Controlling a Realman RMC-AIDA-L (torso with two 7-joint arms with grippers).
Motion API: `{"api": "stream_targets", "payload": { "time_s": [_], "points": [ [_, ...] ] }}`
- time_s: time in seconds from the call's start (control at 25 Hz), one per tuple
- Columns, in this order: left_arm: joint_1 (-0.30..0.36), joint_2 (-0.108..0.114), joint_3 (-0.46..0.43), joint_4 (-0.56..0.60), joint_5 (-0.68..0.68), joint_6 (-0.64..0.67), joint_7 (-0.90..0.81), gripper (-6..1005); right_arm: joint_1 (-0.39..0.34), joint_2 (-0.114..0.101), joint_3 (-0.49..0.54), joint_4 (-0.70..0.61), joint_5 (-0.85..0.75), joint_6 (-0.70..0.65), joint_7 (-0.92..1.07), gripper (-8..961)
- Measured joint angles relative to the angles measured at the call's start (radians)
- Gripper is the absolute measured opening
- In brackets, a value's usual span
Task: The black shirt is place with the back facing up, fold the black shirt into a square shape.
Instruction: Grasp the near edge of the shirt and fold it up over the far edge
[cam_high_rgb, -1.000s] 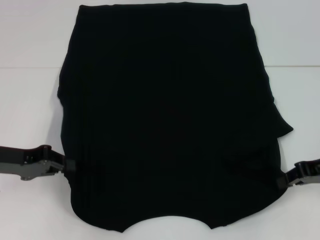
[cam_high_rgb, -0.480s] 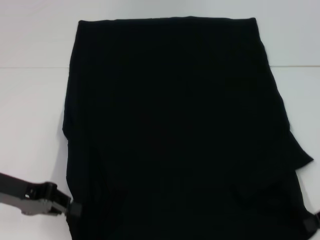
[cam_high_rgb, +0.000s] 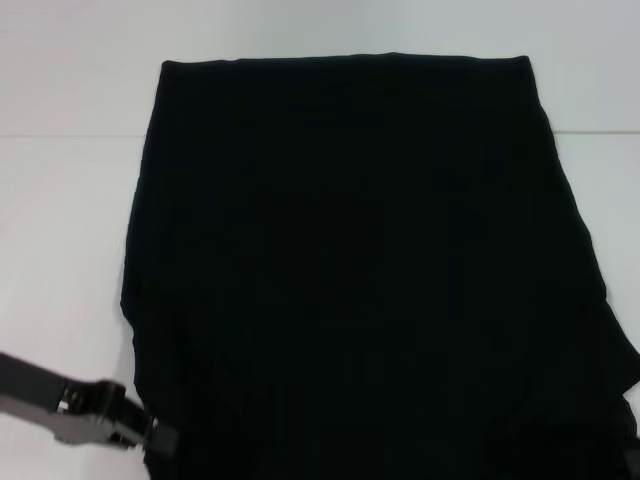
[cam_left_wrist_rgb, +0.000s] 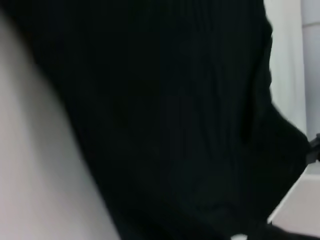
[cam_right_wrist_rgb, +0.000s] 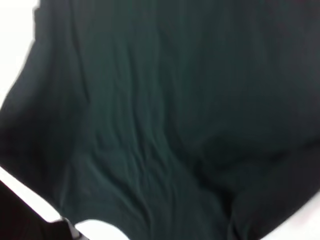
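Since a second ago both arms have drawn toward the camera, and the large plain black soft-fabric shirt (cam_high_rgb: 360, 270) now spreads past the frame's 6 o'clock edge on the white table (cam_high_rgb: 60, 250). The left hand (cam_high_rgb: 150, 438), at 7 o'clock, is clenched on the shirt's side edge. The right hand is out of sight.

The shirt (cam_high_rgb: 350, 260) is soft, matt black cloth with faint lengthwise ripples and creases, clearest in the right wrist view. At seven o'clock the left end effector (cam_high_rgb: 150, 438) looks like hard black plastic with dull grey metal parts. The tabletop (cam_high_rgb: 60, 250) is smooth, matt white.
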Motion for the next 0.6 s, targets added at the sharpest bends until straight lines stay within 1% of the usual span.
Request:
{"api": "stream_targets", "payload": {
  "time_s": [0.16, 0.28, 0.36, 0.48, 0.6],
  "points": [
    [-0.026, 0.004, -0.037, -0.01, -0.031, -0.038, -0.017, 78, 0.04, -0.01, 0.048, 0.009, 0.0, 0.029, -0.011, 65],
    [-0.047, 0.011, -0.057, -0.028, -0.052, -0.101, -0.046, 82, 0.075, -0.024, 0.076, 0.01, 0.001, 0.069, -0.008, 65],
    [-0.065, 0.017, -0.064, -0.042, -0.065, -0.165, -0.069, 85, 0.097, -0.033, 0.085, 0.011, 0.001, 0.098, 0.0, 65],
    [-0.083, 0.02, -0.065, -0.051, -0.08, -0.227, -0.089, 89, 0.131, -0.051, 0.096, 0.012, 0.002, 0.146, 0.014, 65],
    [-0.107, 0.022, -0.066, -0.054, -0.107, -0.309, -0.105, 93, 0.162, -0.062, 0.113, 0.007, 0.003, 0.187, 0.02, 65]
  ]
}}
